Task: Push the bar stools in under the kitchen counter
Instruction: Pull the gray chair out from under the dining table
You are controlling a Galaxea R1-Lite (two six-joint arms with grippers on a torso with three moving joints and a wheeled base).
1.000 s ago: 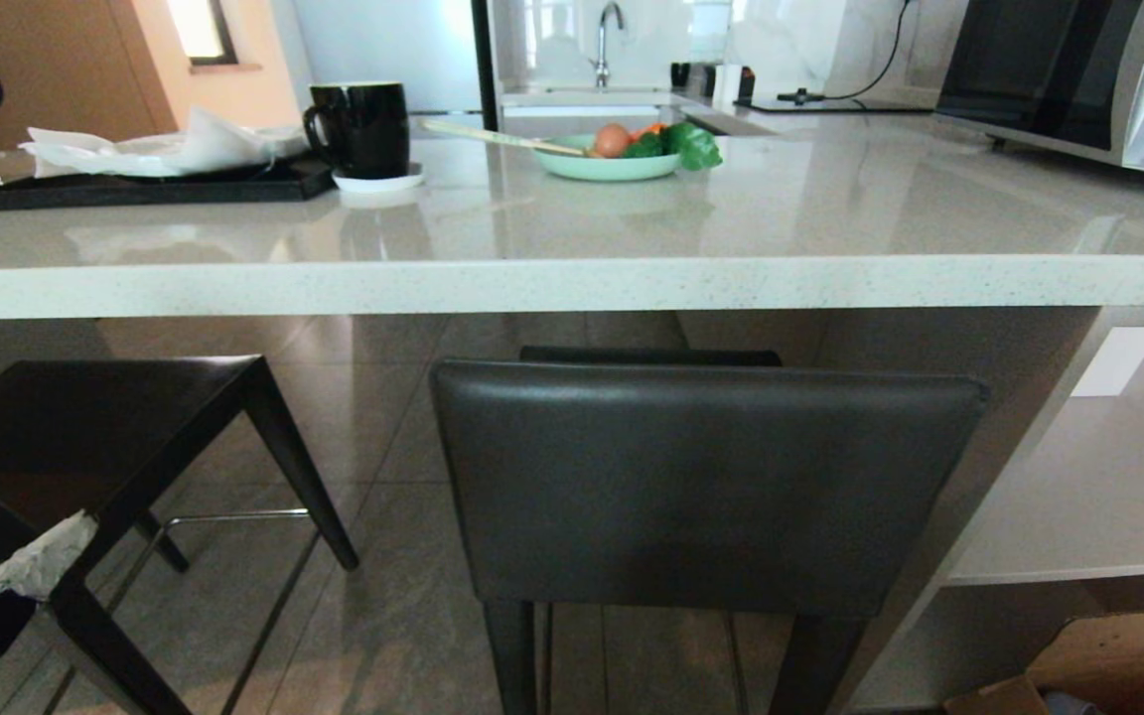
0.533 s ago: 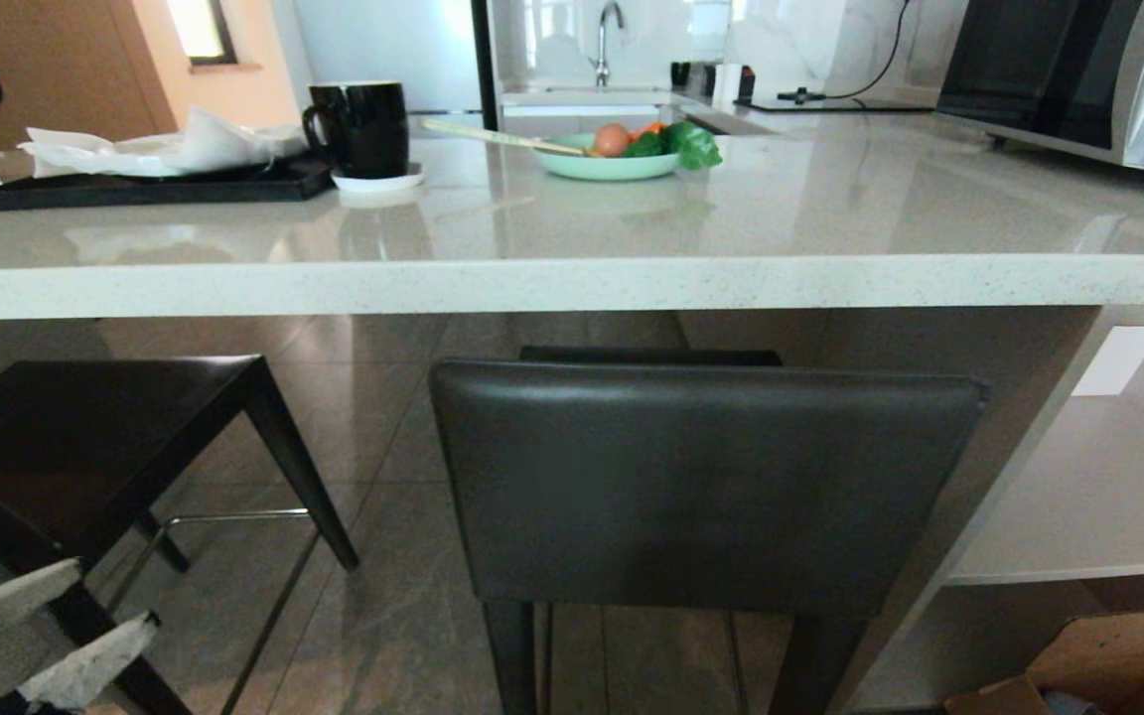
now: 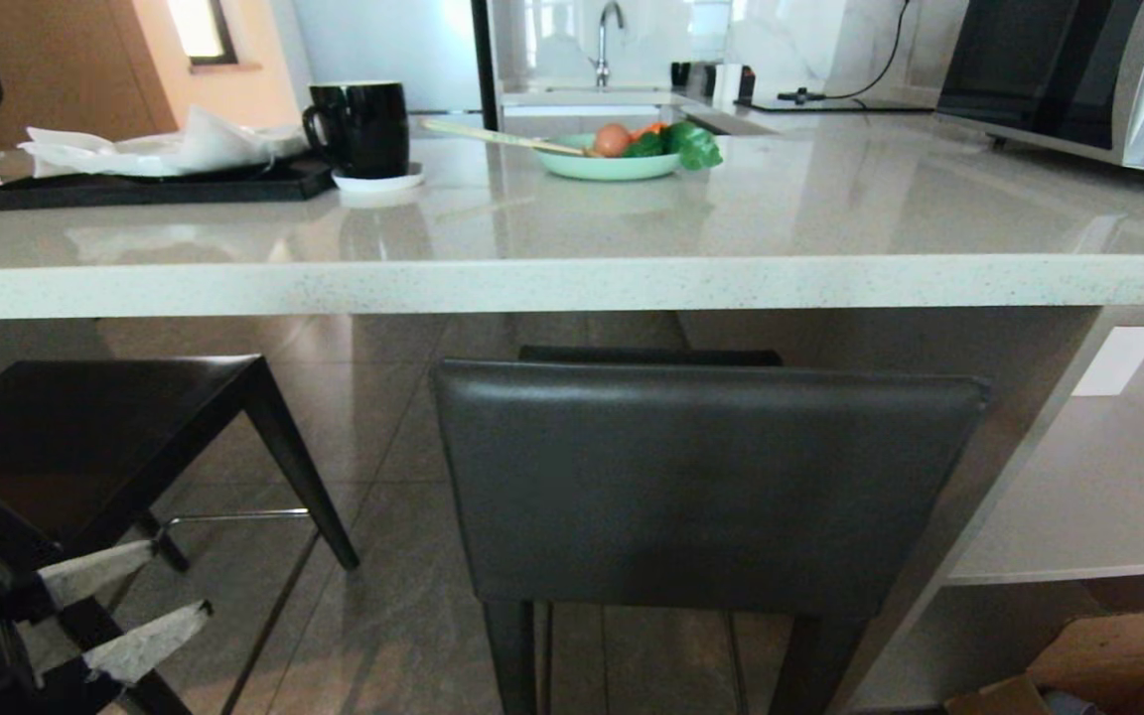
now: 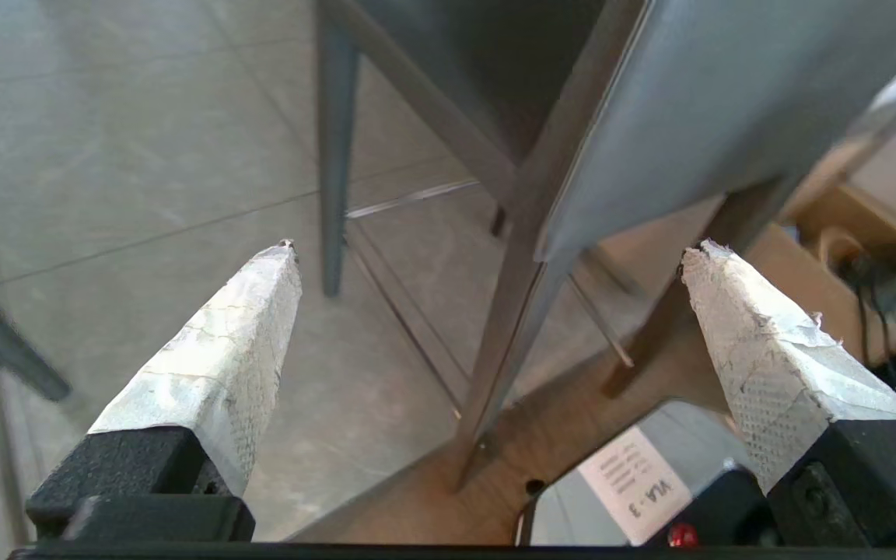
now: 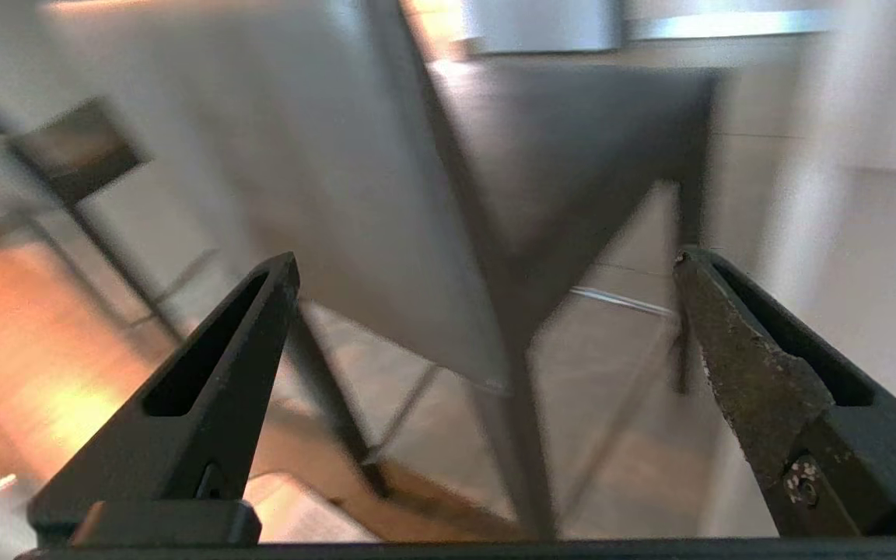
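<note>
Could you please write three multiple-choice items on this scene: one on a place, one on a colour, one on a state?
1. Where is the mug?
A. on the counter
B. on the floor
C. on a stool

2. What colour is the near stool's backrest?
A. white
B. dark grey
C. red

3. How are the left gripper's fingers?
A. shut on a leg
B. open, empty
C. holding a cloth

Answers: 1 A, it stands on the stone top beside the tray. 2 B, grey leather. 3 B, wide apart with nothing between.

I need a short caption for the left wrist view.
Open left gripper facing the stool backrest edge and legs above the tiled floor.
</note>
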